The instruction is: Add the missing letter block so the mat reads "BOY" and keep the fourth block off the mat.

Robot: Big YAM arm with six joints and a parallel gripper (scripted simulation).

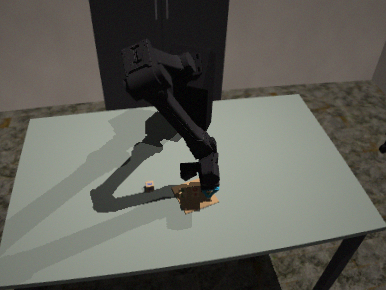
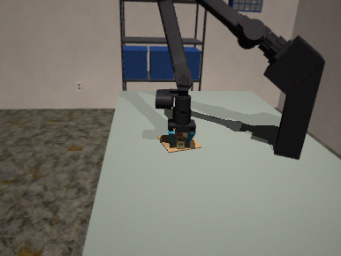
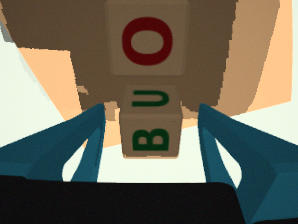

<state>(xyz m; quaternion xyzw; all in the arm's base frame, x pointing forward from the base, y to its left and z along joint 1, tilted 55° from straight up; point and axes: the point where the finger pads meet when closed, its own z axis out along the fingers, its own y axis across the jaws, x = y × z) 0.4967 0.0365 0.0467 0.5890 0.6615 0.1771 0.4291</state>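
Observation:
My gripper point(image 1: 212, 192) point(image 2: 181, 146) point(image 3: 151, 112) points down over the mat's end at the reader's left. It is open; gaps show on both sides of the block point(image 2: 180, 145) point(image 3: 151, 140) between its fingers. That block has a green B on top and a green U on the side facing the O block, and seems to rest on the mat point(image 1: 213, 201) point(image 2: 195, 146) point(image 3: 270, 75). The block with the red O point(image 3: 147, 41) on top is beside it in the row. The Y block cannot be made out. Another block point(image 1: 149, 185) is off the mat.
The arm stands behind the mat in the top view and casts dark shadows over the mat and the table point(image 1: 280, 165) point(image 2: 212, 207). The block off the mat lies to the mat's left in that view.

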